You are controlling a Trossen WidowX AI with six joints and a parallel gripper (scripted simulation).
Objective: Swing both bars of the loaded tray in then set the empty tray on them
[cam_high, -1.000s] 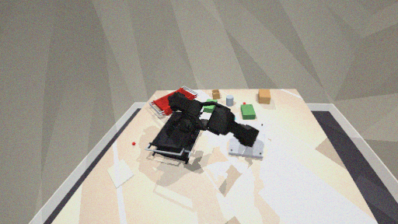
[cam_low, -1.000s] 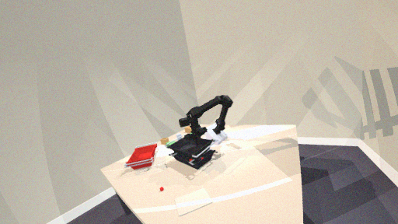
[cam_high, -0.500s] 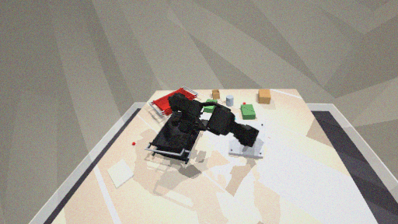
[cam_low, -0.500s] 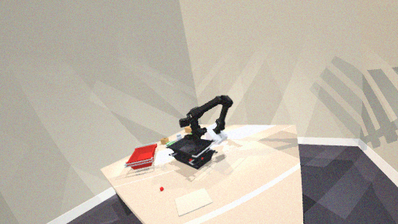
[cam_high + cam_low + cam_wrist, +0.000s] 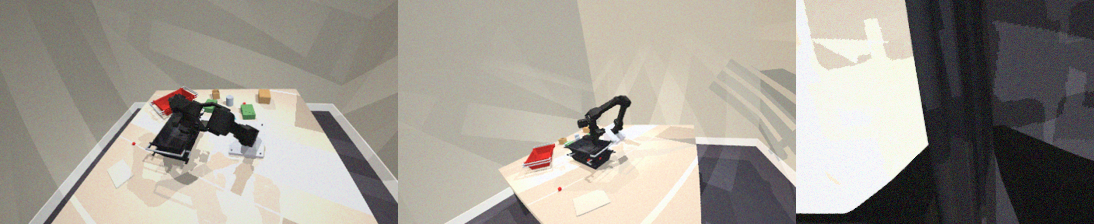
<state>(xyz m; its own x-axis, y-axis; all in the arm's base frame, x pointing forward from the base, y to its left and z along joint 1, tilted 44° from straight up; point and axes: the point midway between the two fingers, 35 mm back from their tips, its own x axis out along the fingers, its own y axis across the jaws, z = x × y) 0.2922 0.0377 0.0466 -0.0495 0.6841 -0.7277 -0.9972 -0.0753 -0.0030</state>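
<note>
The empty black tray (image 5: 173,141) (image 5: 584,145) is over the loaded black tray (image 5: 595,162), close above its rim; I cannot tell whether they touch. A silver wire bar (image 5: 167,152) (image 5: 602,151) shows at the upper tray's near end. Small red blocks (image 5: 600,158) show inside the lower tray. Its own bars are mostly hidden, so their position is unclear. My gripper (image 5: 596,140) (image 5: 972,139) is shut on the upper tray's wall, which runs between the fingers in the wrist view. The arm hides part of the upper tray.
A red tray (image 5: 164,102) (image 5: 540,156) with wire bars stands at the far left. Green blocks (image 5: 248,111), a grey cylinder (image 5: 229,100) and orange blocks (image 5: 264,96) (image 5: 563,141) are at the back. A pale square (image 5: 120,173) (image 5: 591,202) and a red ball (image 5: 134,144) (image 5: 560,189) lie in front.
</note>
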